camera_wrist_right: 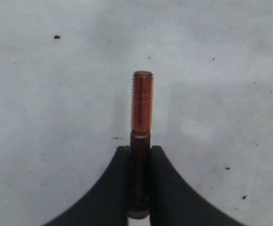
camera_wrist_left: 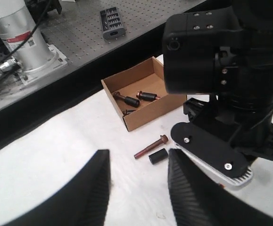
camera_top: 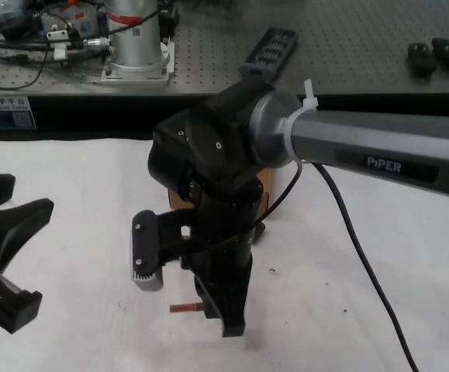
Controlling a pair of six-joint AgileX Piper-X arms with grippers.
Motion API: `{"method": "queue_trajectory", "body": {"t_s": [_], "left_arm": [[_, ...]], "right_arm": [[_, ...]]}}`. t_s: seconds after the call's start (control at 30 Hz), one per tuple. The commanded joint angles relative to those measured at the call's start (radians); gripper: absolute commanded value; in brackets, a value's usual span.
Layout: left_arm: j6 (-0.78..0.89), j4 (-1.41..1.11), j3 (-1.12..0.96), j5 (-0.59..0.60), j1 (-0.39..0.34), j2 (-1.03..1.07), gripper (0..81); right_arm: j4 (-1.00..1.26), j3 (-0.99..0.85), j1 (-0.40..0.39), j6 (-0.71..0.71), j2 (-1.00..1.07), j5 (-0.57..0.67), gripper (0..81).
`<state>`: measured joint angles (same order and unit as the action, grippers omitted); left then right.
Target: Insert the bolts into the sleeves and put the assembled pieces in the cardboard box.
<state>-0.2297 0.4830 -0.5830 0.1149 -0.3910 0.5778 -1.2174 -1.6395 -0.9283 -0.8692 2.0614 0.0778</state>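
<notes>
A bolt (camera_wrist_right: pixel 141 103) is clamped by its shank in the right gripper (camera_wrist_right: pixel 139 153) above the white cloth (camera_wrist_right: pixel 56 117), while the left gripper (camera_wrist_left: pixel 137 188) is held half open and empty, nearer than the cardboard box (camera_wrist_left: pixel 150 113).

So the cardboard box (camera_wrist_left: pixel 150 113) sits toward the back of the white cloth (camera_wrist_left: pixel 46 150), with assembled pieces (camera_wrist_left: pixel 131 100) inside. Just in front of it, a loose bolt (camera_wrist_left: pixel 150 147) and a sleeve (camera_wrist_left: pixel 158 156) lie side by side. The right gripper (camera_wrist_right: pixel 139 149) hangs mid-cloth with a second bolt (camera_wrist_right: pixel 142 103) clamped in it. The left gripper (camera_top: pixel 30 252) is off to the left.
</notes>
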Motion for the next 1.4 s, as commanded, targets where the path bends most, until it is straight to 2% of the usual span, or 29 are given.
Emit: {"method": "queue_trajectory", "body": {"t_s": [0.0, 0.07, 0.13, 0.23, 0.3, 0.43, 0.6, 0.67, 0.77, 0.93, 1.1, 1.2, 1.37], "left_arm": [[-0.079, -0.073, -0.023, -0.007, 0.001, -0.008, 29.3], [-0.095, -0.114, -0.022, -0.007, 0.001, -0.008, 29.3], [-0.095, -0.145, -0.022, -0.007, 0.001, -0.008, 29.3], [-0.095, -0.159, -0.022, -0.007, 0.001, -0.008, 29.3], [-0.095, -0.159, -0.022, -0.007, 0.001, -0.008, 29.3], [-0.095, -0.156, -0.022, -0.007, 0.001, -0.008, 29.3], [-0.095, -0.156, -0.022, 0.022, 0.001, -0.008, 29.3], [-0.095, -0.150, -0.022, 0.069, 0.001, -0.008, 29.3], [-0.093, -0.129, -0.025, 0.152, 0.001, 0.004, 29.3], [-0.066, -0.077, -0.040, 0.161, 0.001, 0.064, 29.3], [-0.070, 0.049, -0.135, 0.234, 0.001, 0.209, 29.3], [-0.101, 0.121, -0.210, 0.301, -0.002, 0.329, 29.9], [-0.156, 0.162, -0.312, 0.309, -0.031, 0.520, 34.9]], "right_arm": [[-0.025, -0.003, -0.005, -0.038, -0.008, 0.007, 3.9], [-0.021, -0.003, -0.005, -0.038, -0.008, 0.007, 6.9], [-0.013, -0.003, -0.005, -0.038, -0.008, 0.007, 14.3], [0.011, -0.003, -0.005, -0.038, -0.008, 0.014, 33.7], [0.027, -0.003, -0.005, -0.038, -0.008, 0.014, 41.0], [0.043, -0.003, -0.005, -0.023, -0.008, 0.014, 39.3], [0.056, -0.003, 0.001, 0.269, -0.021, -0.068, 33.0], [0.073, -0.003, 0.019, 0.376, -0.040, -0.059, 31.7], [0.141, -0.003, 0.054, 0.455, -0.084, -0.020, 31.2], [0.214, -0.003, 0.114, 0.531, -0.133, -0.033, 31.2], [0.171, -0.003, 0.202, 0.751, -0.181, -0.037, 30.9], [0.159, -0.003, 0.262, 0.762, -0.220, 0.008, 27.2], [0.123, -0.003, 0.338, 0.781, -0.272, 0.019, 22.9]]}}
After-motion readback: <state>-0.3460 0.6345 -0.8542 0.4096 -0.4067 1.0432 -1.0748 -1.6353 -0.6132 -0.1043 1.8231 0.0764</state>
